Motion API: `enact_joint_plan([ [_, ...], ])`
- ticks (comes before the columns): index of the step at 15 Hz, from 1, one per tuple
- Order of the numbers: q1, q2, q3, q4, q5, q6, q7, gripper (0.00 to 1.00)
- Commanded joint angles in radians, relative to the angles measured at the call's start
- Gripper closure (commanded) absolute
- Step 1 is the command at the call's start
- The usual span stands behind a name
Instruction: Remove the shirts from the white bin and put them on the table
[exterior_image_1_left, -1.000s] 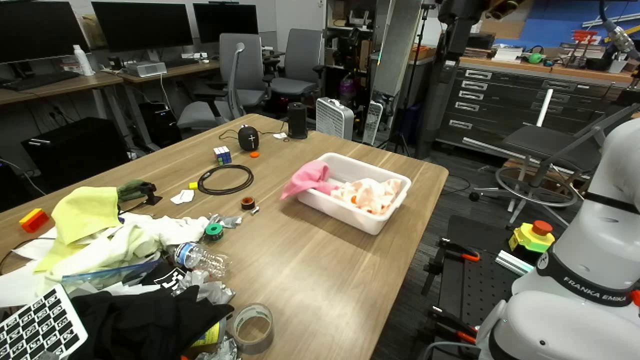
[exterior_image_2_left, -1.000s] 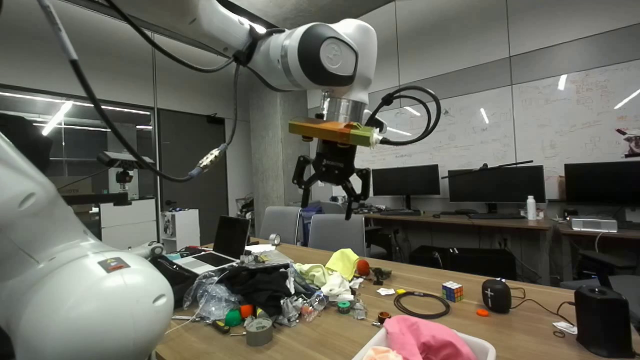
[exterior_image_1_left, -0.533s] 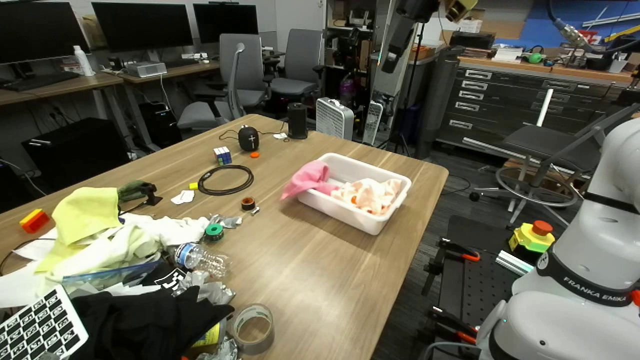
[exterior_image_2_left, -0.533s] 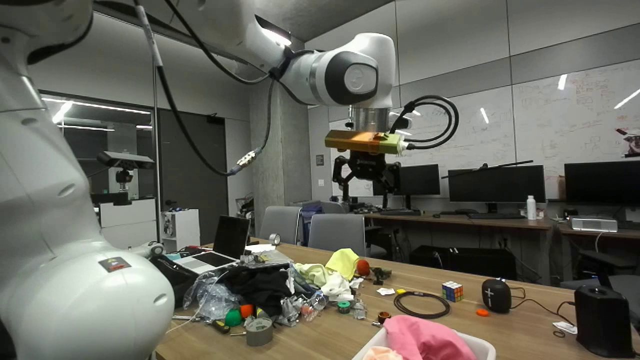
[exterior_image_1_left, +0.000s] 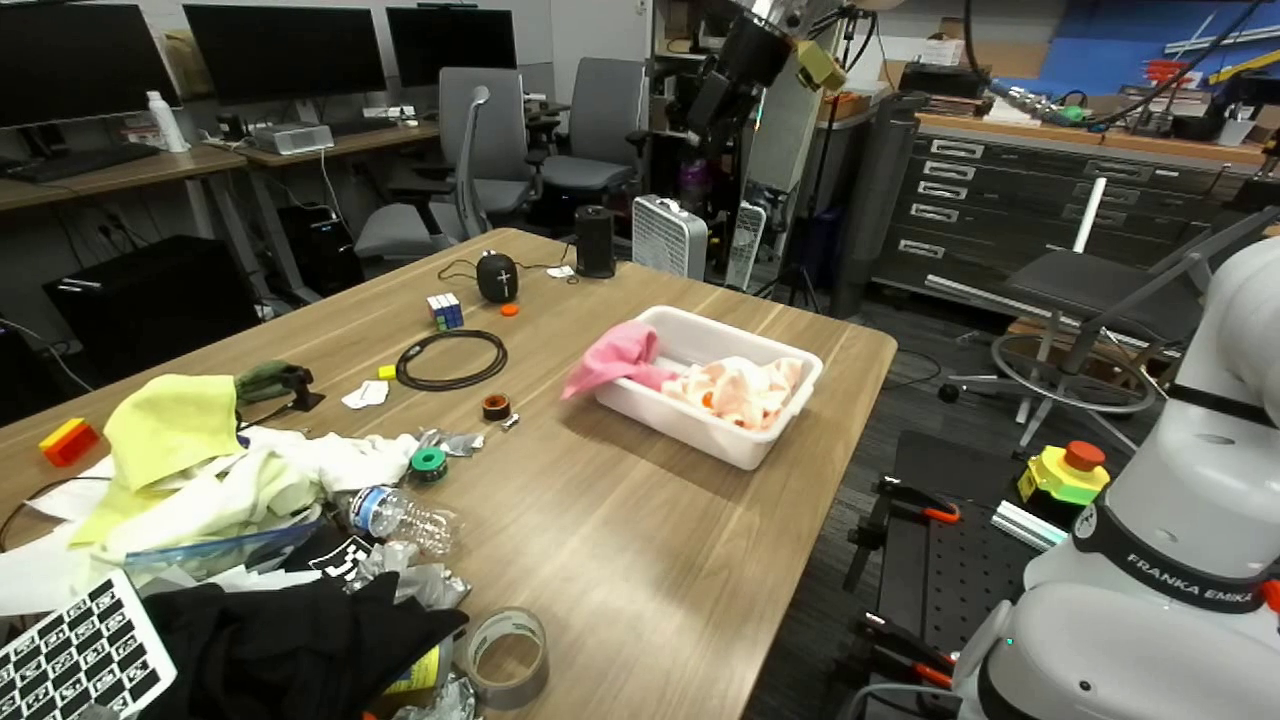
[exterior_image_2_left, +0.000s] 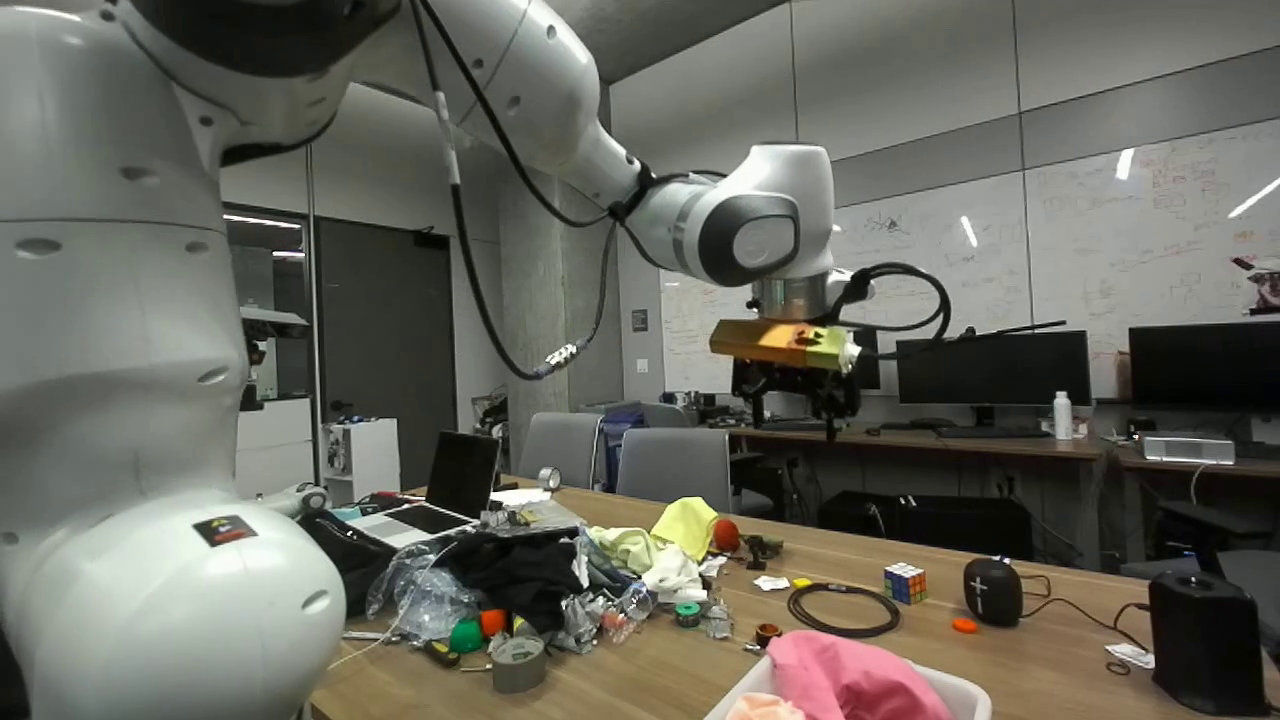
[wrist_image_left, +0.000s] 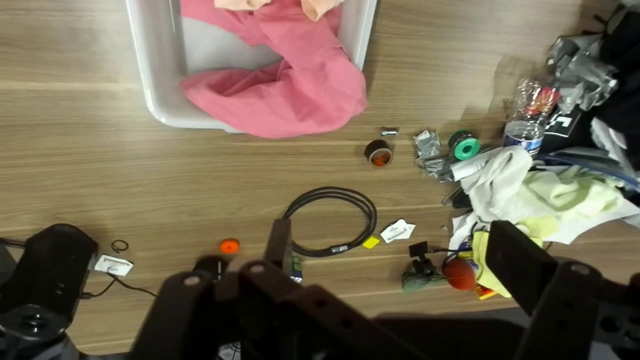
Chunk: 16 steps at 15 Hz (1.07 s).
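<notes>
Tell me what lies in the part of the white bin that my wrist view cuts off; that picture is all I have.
Observer: In an exterior view, a peach cloth with bright orange spots is heaped toward the end of the white bin opposite the one that the pink cloth hangs over.
Operator: Now give me my height.
Observer: You are high: in an exterior view the gripper hangs well above the bin's rim.
Operator: Name one thing my picture leaves out altogether.
Observer: An open laptop stands on the table, near the black cloth.
</notes>
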Motion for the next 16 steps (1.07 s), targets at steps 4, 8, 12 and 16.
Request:
enact_joint_plan([
  [4, -0.113, 0.197, 0.073, 0.104, 0.043, 0.024, 0.026, 0.0],
  [8, -0.172, 0.322, 0.122, 0.161, 0.065, 0.027, 0.031, 0.0],
  [12, -0.231, 0.458, 0.175, 0.232, 0.072, 0.017, 0.053, 0.0],
  [16, -0.276, 0.59, 0.214, 0.287, 0.049, 0.038, 0.117, 0.0],
])
